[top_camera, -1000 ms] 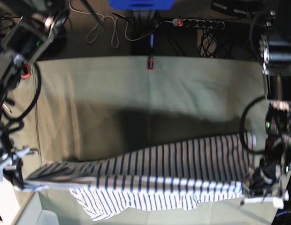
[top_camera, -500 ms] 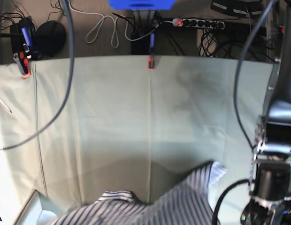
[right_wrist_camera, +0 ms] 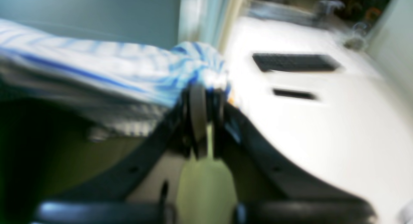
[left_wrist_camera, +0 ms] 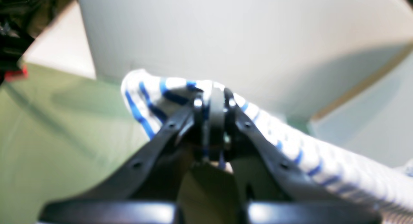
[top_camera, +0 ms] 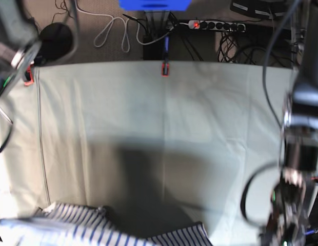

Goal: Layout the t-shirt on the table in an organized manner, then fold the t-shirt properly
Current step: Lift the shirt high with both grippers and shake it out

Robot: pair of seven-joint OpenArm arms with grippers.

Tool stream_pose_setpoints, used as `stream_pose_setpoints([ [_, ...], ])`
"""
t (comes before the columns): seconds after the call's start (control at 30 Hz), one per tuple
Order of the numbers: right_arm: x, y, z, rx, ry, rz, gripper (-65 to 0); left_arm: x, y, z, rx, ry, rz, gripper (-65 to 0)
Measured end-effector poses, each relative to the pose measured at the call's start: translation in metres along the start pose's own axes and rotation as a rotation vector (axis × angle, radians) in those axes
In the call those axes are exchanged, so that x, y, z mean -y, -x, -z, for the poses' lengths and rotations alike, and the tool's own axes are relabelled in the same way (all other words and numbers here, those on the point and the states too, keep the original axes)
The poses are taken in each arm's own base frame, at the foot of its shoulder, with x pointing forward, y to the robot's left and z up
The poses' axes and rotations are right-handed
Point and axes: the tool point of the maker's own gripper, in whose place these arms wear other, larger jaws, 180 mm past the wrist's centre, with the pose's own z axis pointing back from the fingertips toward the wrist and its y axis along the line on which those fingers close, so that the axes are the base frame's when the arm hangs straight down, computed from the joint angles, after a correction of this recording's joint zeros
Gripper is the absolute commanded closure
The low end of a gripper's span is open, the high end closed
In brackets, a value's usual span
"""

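The t-shirt (top_camera: pixel 97 233), white with thin blue stripes, shows only at the front edge of the base view, stretched low across the left and middle. The pale grey-green table (top_camera: pixel 164 118) lies bare behind it, with a broad shadow on its near half. In the left wrist view my left gripper (left_wrist_camera: pixel 211 100) is shut on a bunched fold of the t-shirt (left_wrist_camera: pixel 290 140). In the right wrist view my right gripper (right_wrist_camera: pixel 204 88) is shut on another bunched edge of the t-shirt (right_wrist_camera: pixel 113 69). Both wrist views are blurred. The left arm (top_camera: pixel 302 143) stands at the base view's right edge.
Red clamps (top_camera: pixel 164 68) (top_camera: pixel 28 77) hold the table cover at the far edge. Behind it are a power strip (top_camera: pixel 215 24) and cables (top_camera: pixel 113 31). A white desk with a dark keyboard (right_wrist_camera: pixel 295 62) is beside the right gripper.
The t-shirt, earlier stretched across the table's front, was lifted and bunched and now hangs lower and further left. Both arms shifted; the grippers stayed shut.
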Motion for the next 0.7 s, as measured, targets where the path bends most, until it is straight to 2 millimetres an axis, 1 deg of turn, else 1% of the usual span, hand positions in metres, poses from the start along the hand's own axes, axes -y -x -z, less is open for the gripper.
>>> stream_pose_setpoints([
  [0.07, -0.020, 0.027, -0.022, -0.026, -0.023, 0.032, 0.0, -0.014, 0.032, -0.019, -0.030, -0.011, 0.024, 0.0],
  [0.13, -0.029, 0.060, -0.045, -0.083, -0.024, 0.072, 0.0, -0.031, 0.071, -0.041, -0.087, -0.031, 0.041, 0.0],
  [0.17, -0.031, 0.072, -0.055, -0.100, -0.011, 0.086, 0.0, -0.038, 0.083, -0.053, -0.095, -0.039, 0.031, 0.0],
  [0.2, -0.037, 0.085, -0.065, -0.113, -0.012, 0.103, 0.0, -0.043, 0.098, -0.067, -0.105, -0.041, 0.012, 0.0],
  [0.27, -0.054, 0.112, -0.082, -0.163, -0.044, 0.121, 0.0, -0.054, 0.122, -0.095, -0.122, -0.060, -0.031, 0.0],
  [0.3, -0.060, 0.121, -0.089, -0.176, -0.062, 0.124, 0.0, -0.060, 0.127, -0.109, -0.112, -0.069, -0.051, 0.0],
  [0.33, -0.067, 0.129, -0.097, -0.180, -0.079, 0.137, 0.0, -0.068, 0.137, -0.125, -0.116, -0.082, -0.071, 0.0],
  [0.43, -0.077, 0.151, -0.120, -0.215, -0.090, 0.158, 0.0, -0.116, 0.167, -0.178, -0.152, -0.219, -0.111, 0.0],
  [0.5, -0.080, 0.164, -0.136, -0.242, -0.093, 0.168, 0.0, -0.139, 0.192, -0.217, -0.212, -0.291, -0.108, 0.0],
  [0.53, -0.078, 0.165, -0.141, -0.230, -0.085, 0.172, 0.0, -0.145, 0.196, -0.232, -0.224, -0.316, -0.106, 0.0],
  [0.6, -0.070, 0.166, -0.154, -0.217, -0.061, 0.172, 0.0, -0.142, 0.198, -0.260, -0.224, -0.306, -0.091, 0.0],
  [0.63, -0.066, 0.168, -0.158, -0.227, -0.051, 0.167, 0.0, -0.145, 0.197, -0.270, -0.227, -0.311, -0.089, 0.0],
  [0.7, -0.064, 0.171, -0.165, -0.230, -0.045, 0.167, 0.0, -0.155, 0.198, -0.285, -0.227, -0.350, -0.091, 0.0],
])
